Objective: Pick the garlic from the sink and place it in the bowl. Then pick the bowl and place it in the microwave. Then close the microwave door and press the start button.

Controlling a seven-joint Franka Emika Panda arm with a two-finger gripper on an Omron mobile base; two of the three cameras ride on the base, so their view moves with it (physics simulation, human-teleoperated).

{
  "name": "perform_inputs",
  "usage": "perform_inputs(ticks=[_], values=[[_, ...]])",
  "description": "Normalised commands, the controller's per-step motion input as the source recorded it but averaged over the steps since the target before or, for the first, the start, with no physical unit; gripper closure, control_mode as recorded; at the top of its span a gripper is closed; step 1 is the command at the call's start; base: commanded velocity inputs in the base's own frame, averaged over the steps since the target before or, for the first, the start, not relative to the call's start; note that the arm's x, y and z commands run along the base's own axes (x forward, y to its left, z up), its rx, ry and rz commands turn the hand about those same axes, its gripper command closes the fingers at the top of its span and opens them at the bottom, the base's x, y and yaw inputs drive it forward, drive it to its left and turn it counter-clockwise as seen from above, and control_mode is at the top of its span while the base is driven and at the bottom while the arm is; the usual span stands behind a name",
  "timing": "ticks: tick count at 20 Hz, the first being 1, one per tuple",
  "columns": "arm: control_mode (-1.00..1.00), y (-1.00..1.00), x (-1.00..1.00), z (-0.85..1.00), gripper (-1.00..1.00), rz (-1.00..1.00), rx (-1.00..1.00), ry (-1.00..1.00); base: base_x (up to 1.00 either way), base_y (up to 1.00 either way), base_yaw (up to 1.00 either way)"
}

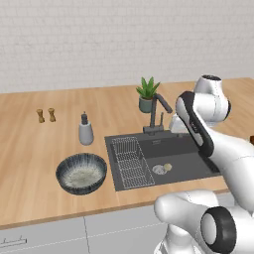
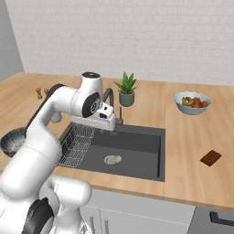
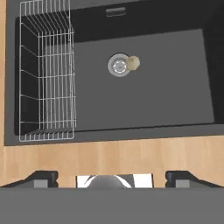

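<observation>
Your gripper (image 3: 111,177) is standing with its jaws spread wide and nothing between them — the two dark fingertips (image 3: 41,178) are showing far apart at the bottom of the hand view, hanging over the wooden counter (image 3: 109,155) at the near rim of the sink (image 3: 144,109). You are looking down into the dark basin, well above its floor.

The garlic (image 3: 133,63) is lying on the sink floor, touching or just beside the silver drain (image 3: 118,65) on its right in the hand view; the left base view is showing the same pair, garlic (image 1: 168,167) beside drain (image 1: 159,169). The wire rack (image 3: 47,74) is occupying the left part of the basin, well apart from the bulb. The bowl (image 1: 81,173) is waiting on the counter to the left of the sink, and the faucet (image 2: 111,98) is rising behind your hand.

Risks, as judged from here: the bulb is small and round, so jaws closing off-centre are likely to be rolling it away or squeezing it out. A descent drifting toward the drain could be scraping a fingertip on the metal — and a careless approach may be clipping the basin wall or faucet.
</observation>
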Motion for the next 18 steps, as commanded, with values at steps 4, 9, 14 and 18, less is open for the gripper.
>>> perform_inputs(ticks=[4,9,14,18], values=[[-1.00,-1.00,0.00,-0.90,-1.00,-0.05,0.41,0.31,0.00,0.00,0.00],[-1.00,-0.68,0.32,-0.52,-1.00,-0.11,0.41,0.25,0.00,0.00,0.00],[-1.00,-0.29,0.78,-0.40,-1.00,-0.02,0.27,0.39,0.00,0.00,0.00],[-1.00,0.30,0.91,-0.74,-1.00,-0.10,0.14,0.37,0.00,0.00,0.00]])
